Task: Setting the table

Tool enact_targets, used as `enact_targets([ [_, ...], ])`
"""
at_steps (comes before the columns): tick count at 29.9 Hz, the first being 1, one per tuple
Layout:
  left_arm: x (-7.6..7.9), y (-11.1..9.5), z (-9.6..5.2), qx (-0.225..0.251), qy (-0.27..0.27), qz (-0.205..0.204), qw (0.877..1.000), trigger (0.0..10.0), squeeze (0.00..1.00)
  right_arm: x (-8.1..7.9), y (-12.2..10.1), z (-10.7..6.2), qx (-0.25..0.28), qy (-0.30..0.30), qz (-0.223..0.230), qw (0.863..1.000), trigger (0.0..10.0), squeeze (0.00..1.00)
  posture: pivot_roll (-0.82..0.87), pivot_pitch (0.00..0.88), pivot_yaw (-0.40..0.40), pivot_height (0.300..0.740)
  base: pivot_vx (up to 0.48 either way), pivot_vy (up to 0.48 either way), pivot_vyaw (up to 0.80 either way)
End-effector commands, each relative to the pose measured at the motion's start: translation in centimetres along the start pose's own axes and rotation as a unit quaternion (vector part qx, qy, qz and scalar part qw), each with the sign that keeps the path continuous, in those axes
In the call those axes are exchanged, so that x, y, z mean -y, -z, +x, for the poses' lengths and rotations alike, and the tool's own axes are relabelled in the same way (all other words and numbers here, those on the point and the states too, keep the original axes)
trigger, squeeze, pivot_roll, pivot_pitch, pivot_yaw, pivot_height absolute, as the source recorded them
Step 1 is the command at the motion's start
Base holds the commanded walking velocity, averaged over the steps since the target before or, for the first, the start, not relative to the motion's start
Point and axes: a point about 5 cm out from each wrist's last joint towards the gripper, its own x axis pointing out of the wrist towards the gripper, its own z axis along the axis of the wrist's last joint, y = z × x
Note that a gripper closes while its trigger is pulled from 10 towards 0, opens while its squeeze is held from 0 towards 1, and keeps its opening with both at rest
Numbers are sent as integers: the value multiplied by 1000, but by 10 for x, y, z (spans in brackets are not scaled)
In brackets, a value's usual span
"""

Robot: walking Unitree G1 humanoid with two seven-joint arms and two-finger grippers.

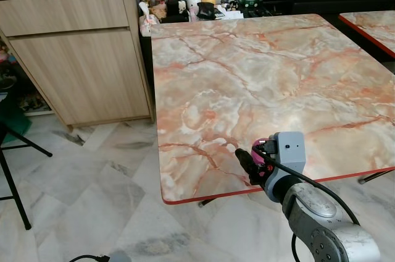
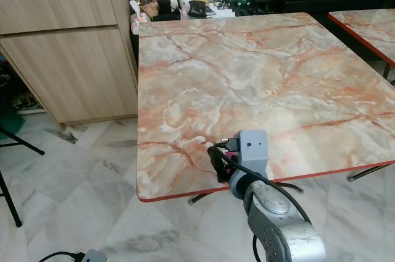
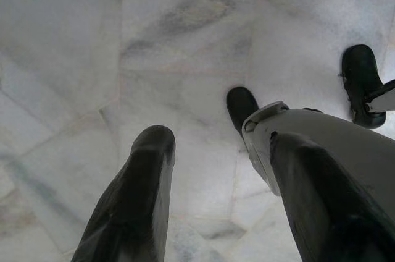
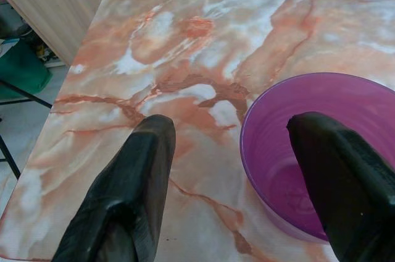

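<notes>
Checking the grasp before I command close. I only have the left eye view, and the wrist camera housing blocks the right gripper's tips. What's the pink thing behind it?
Observer: An empty purple bowl, standing on the marble table.
Operator: How are the fingers placed on it?
Observer: The right gripper is open and straddles the rim, with one finger outside and the other over the bowl's inside.
Operator: And the left arm?
Observer: The left gripper hangs open over the floor, near the robot's foot.
</notes>
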Motion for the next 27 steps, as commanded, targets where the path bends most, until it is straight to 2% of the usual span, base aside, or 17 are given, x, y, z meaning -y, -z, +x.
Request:
enact_targets([
  [1,-1,11,-2,-22,-1,2,1000,10000,0,1,2,1,-2,-1,5,1000,3804,0,-53,181,-7,740,0,0,0],
  [2,-1,11,-2,-22,-1,2,1000,10000,0,1,2,1,-2,-1,5,1000,3804,0,-53,181,-7,740,0,0,0],
  [3,-1,11,-2,-22,0,2,1000,10000,0,1,2,1,-2,-1,6,1000,0,0,-53,181,-7,740,0,0,0],
  [4,-1,11,-2,-22,-1,2,1000,10000,0,1,2,1,-2,-3,6,1000,0,0,-53,181,-7,740,0,0,0],
  [5,-1,11,-2,-22,0,2,1000,10000,0,0,3,1,-2,-5,5,1000,1255,0,-53,181,-7,740,0,0,0],
  [6,-1,11,-2,-22,0,2,1000,10000,0,0,3,2,-3,-6,5,1000,1255,0,-53,181,-7,740,0,0,0],
  [7,-1,12,-2,-22,0,2,1000,10000,0,0,3,2,-4,-5,4,1000,10000,0,-53,181,-7,740,0,0,0],
  [22,-1,12,-2,-23,-2,1,1000,10000,0,2,3,4,-3,-3,2,1000,10000,0,-52,183,-8,740,0,0,0],
  [23,-1,12,-2,-23,-2,1,1000,10000,0,2,3,4,-2,-3,2,1000,4902,0,-52,183,-8,740,0,0,0],
  [25,-1,12,-2,-23,-2,1,1000,10000,0,2,3,4,-2,-4,3,1000,4902,0,-52,183,-8,740,0,0,0],
  [27,-1,12,-2,-23,-2,1,1000,10000,0,2,3,5,-2,-6,3,1000,0,0,-51,182,-9,740,0,0,0],
])
